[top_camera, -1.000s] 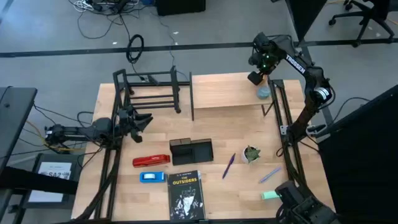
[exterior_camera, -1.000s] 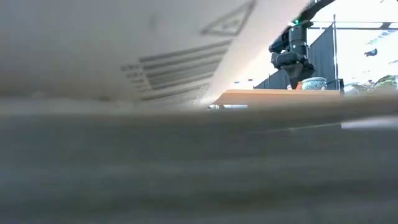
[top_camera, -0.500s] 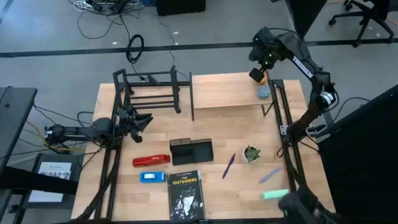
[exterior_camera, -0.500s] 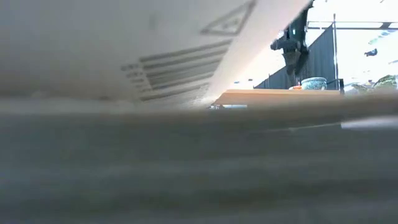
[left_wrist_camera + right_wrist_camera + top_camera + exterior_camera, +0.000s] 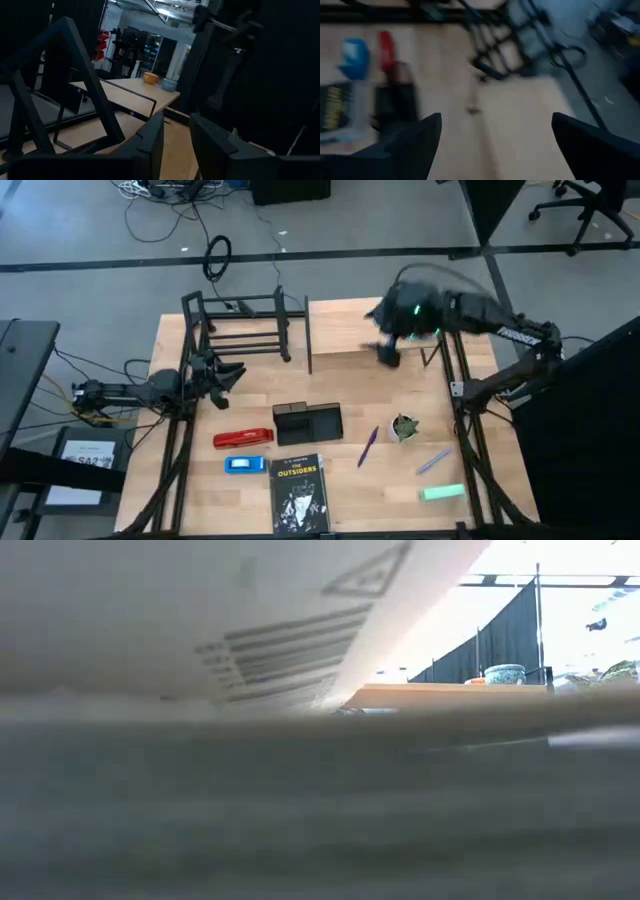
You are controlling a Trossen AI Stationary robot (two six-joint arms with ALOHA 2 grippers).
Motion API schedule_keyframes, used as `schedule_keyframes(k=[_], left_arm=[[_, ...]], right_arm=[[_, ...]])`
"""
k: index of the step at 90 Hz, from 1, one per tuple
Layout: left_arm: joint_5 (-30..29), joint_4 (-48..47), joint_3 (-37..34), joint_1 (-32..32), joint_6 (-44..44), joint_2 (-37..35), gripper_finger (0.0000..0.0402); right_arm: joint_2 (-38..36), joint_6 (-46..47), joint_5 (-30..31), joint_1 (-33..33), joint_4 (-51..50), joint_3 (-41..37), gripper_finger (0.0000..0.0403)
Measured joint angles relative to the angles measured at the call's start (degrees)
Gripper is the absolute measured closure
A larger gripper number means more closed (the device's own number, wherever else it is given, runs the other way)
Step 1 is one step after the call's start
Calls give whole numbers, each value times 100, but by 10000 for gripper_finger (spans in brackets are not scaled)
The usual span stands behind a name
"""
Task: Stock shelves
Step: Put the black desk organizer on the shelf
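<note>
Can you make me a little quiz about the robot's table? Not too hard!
1. True or false: the right gripper is holding the purple pen.
2. Which thing sits on the wood shelf? A) bowl B) red stapler C) book
3. Fill in: the left gripper waits beside the black ___.

Key: 1 false, its fingers are open and empty. 2 A. 3 rack.
</note>
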Motion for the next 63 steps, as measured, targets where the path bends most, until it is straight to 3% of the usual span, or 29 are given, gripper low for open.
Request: schedule_keyframes(k=[13,30,51,63], left_arm=[[0,4,0,0,-1,0,326],[0,1,0,0,-1,-1,326],[0,-3,0,0,-1,-1,326],[0,0,0,0,1,-2,326]], right_arm=[[399,293,-5,602,968,-776,58],[1305,652,-330,709,1932,-1588,58],[2354,646,-418,652,2109,-1677,60],[2758,601,-586,659,2221,-1677,90]])
